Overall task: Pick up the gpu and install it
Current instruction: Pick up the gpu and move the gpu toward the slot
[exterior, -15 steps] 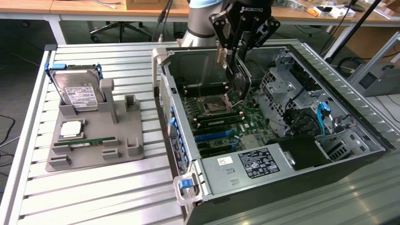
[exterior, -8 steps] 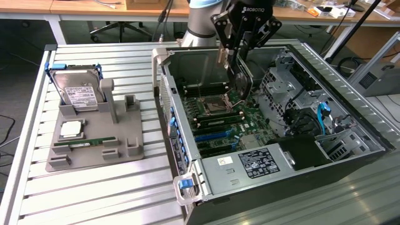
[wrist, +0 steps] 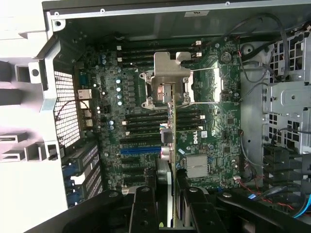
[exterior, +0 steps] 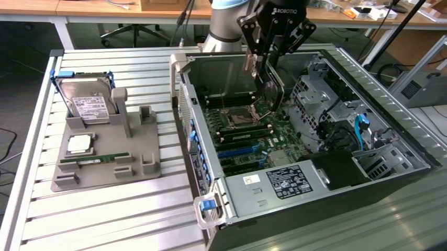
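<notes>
The gpu (exterior: pixel 272 90), a dark flat card with a silver end bracket, hangs upright inside the open computer case (exterior: pixel 209 157), above the motherboard (exterior: pixel 262 130) near the CPU socket. My gripper (exterior: pixel 265 58) is shut on its upper edge. In the wrist view the gpu (wrist: pixel 171 141) appears edge-on as a thin strip running out from between my black fingers (wrist: pixel 145 208). My gripper (wrist: pixel 167 196) there looks straight down on the motherboard (wrist: pixel 214 141), with the card's lower edge over the area between the CPU socket (wrist: pixel 165 82) and the blue slot (wrist: pixel 141 150).
A grey fixture (exterior: pixel 104 157) on the slatted table at the exterior view's left holds a hard drive (exterior: pixel 87 102), a CPU (exterior: pixel 80 144) and a RAM stick (exterior: pixel 94 157). Inside the case are the power supply (exterior: pixel 293 180) and drive cages (exterior: pixel 328 99) with cables.
</notes>
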{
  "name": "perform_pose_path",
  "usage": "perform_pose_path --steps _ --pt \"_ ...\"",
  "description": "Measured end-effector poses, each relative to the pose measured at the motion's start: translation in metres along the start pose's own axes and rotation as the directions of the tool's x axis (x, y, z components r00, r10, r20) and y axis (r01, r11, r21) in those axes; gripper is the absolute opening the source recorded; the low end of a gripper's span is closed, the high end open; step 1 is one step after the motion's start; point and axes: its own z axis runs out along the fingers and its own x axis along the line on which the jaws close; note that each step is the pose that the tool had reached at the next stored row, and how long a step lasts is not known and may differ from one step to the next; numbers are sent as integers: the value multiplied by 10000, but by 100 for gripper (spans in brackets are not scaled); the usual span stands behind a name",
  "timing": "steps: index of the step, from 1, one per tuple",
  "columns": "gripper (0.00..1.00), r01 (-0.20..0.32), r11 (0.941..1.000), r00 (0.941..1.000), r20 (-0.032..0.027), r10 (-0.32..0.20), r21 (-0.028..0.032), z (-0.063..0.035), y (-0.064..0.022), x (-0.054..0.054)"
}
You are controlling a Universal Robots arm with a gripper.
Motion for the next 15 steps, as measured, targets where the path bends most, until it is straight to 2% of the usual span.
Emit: perform_pose_path --steps 15 --pt "27 1 10000 10000 4 -1 49 5 4 -52"
